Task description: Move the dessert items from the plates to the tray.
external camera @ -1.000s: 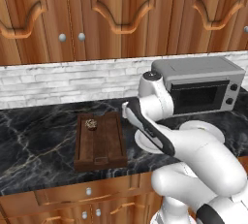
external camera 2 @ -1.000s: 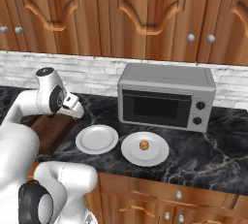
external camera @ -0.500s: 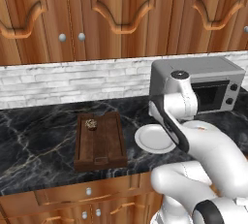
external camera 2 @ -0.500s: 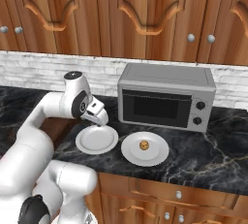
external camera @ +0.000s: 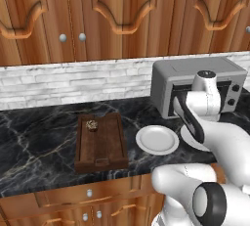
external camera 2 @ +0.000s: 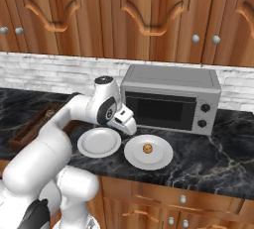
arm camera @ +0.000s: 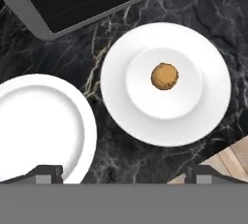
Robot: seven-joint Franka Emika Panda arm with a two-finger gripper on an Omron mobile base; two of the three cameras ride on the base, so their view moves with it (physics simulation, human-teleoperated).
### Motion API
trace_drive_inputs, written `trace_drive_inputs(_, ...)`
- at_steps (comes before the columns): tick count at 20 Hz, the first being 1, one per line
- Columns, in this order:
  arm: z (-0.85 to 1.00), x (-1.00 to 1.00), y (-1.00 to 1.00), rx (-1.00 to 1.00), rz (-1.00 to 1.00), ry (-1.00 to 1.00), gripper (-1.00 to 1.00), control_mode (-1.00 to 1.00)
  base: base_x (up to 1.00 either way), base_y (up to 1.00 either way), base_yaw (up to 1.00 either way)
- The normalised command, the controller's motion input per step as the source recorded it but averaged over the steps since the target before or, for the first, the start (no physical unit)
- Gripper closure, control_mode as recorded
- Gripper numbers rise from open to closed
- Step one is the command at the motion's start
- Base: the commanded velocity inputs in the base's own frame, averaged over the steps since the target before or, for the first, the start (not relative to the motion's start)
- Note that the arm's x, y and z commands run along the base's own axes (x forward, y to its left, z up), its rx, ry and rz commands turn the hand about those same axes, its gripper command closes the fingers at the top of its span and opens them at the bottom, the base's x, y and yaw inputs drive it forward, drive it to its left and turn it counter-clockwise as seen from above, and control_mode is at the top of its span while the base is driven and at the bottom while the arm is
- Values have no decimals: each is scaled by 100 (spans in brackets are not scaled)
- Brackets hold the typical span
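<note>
Tan-orange morsel [arm camera: 164, 76] is sitting at the centre of the right plate [arm camera: 203, 58], before the microwave [external camera 2: 171, 96]; the cupcake [external camera: 91, 125] is lying in the tray [external camera: 117, 146]. Gripper [arm camera: 123, 174] is hovering above both plates, jaws spread wide, holding nothing.

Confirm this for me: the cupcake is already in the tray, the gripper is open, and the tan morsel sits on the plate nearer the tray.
Not quite. The tan morsel sits on the plate farther from the tray, as the right base view shows; the nearer plate is bare. The cupcake is in the tray, and the gripper is open.
</note>
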Motion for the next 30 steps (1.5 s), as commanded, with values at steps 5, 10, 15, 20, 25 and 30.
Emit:
trace_drive_inputs(5,-9,0,-64,0,-6,0,-100,-100,0,0,0)
trace_drive_inputs(10,-7,0,-51,0,-2,0,-100,-100,0,0,0)
trace_drive_inputs(15,-16,9,-23,3,0,0,-100,-100,0,0,0)
trace_drive_inputs(20,-32,14,-11,1,0,0,-100,-100,0,0,0)
trace_drive_inputs(25,-32,20,-2,0,0,0,-100,-100,0,0,0)
trace_drive_inputs(30,-16,19,-8,0,0,0,-100,-100,0,0,0)
